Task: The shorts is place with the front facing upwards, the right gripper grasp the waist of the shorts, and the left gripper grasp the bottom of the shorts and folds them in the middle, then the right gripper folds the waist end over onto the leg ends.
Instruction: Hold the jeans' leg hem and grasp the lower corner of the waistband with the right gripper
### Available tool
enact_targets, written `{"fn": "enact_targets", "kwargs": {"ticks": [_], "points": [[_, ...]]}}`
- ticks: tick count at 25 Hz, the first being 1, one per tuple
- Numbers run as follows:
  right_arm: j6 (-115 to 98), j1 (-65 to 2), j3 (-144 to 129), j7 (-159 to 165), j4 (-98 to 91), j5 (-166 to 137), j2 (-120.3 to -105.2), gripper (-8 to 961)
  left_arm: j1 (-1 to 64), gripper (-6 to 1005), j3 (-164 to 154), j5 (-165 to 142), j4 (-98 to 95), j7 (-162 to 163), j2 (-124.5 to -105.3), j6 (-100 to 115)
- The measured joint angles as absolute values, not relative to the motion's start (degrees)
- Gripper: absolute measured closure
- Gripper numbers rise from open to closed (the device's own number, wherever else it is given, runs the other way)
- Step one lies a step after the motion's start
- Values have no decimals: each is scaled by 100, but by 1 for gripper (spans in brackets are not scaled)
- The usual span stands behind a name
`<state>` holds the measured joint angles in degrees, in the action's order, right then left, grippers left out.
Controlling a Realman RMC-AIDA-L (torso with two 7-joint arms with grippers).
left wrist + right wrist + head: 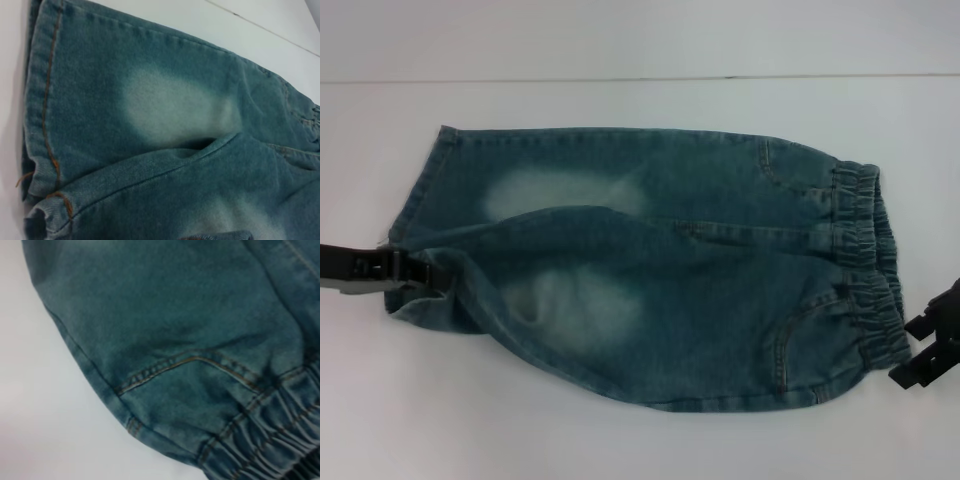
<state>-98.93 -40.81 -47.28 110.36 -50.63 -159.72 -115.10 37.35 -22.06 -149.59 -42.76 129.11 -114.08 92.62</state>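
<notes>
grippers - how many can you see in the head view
2: the left gripper at the leg hem of the shorts, the right gripper beside the waistband.

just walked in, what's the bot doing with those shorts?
Two-arm fold, at the grasping stage. The blue washed-denim shorts lie spread flat on the white table, front up, leg hems on the robot's left, elastic waistband on its right. The left gripper is at the near leg's hem, where the denim bunches; the right gripper sits just off the near corner of the waistband. Nothing is folded over yet.
</notes>
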Motion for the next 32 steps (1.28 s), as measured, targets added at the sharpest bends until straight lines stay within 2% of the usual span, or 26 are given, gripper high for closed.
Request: {"fn": "enact_targets", "kwargs": {"ticks": [18, 24, 32], "points": [[-9911, -4217, -4702, 10731, -4845, -15652, -11522, 255, 3714, 970, -2259, -14964, -4200, 12902, -11408, 9162], [-9898, -4193, -4687, 10679, -4842, -15602, -11513, 474, 3720, 970, -2266, -14960, -4121, 12895, -11400, 9121], [-9837, -4157, -4596, 10664, -4868, -15592, -11505, 649, 3724, 971, -2267, -14958, -4121, 12893, -11398, 9120]]}}
